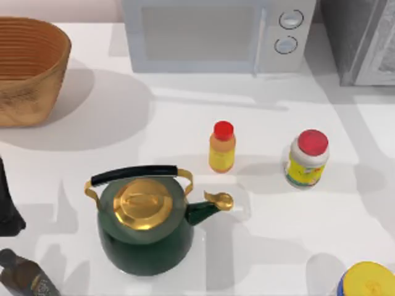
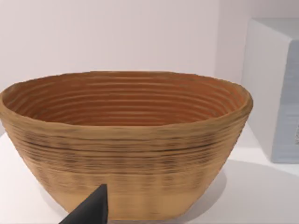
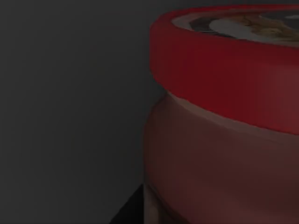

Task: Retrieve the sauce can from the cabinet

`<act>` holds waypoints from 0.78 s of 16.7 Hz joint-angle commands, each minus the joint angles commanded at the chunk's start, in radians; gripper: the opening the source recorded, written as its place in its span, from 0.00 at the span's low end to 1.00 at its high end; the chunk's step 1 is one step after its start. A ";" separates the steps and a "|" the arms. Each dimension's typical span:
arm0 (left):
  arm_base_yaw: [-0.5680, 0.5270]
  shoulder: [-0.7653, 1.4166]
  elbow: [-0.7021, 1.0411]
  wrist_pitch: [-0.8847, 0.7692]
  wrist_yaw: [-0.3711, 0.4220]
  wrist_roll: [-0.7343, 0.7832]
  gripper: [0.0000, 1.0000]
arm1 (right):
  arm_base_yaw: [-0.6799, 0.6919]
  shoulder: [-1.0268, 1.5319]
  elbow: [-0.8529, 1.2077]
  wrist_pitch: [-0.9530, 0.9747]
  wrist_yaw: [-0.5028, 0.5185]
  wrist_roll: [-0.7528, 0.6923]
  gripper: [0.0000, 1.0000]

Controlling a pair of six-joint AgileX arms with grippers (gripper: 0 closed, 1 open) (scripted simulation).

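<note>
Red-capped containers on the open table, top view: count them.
2: the slim yellow bottle at mid-table, and the yellow-labelled jar to its right. Others may be hidden beyond the frame.

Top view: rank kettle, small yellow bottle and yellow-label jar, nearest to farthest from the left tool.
From the left tool, at the table's left edge:
1. Kettle, front, left of centre.
2. Small yellow bottle, centre.
3. Yellow-label jar, right of centre.
The right tool is close beside the sauce can.
</note>
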 joint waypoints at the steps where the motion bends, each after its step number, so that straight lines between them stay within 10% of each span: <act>1: 0.000 0.000 0.000 0.000 0.000 0.000 1.00 | 0.000 0.000 0.000 0.000 0.000 0.000 0.25; 4: 0.000 0.000 0.000 0.000 0.000 0.000 1.00 | 0.000 0.000 0.000 0.000 0.000 0.000 0.02; 13: 0.000 0.000 0.000 0.000 0.000 0.000 1.00 | 0.002 0.000 -0.001 0.000 -0.001 0.002 0.00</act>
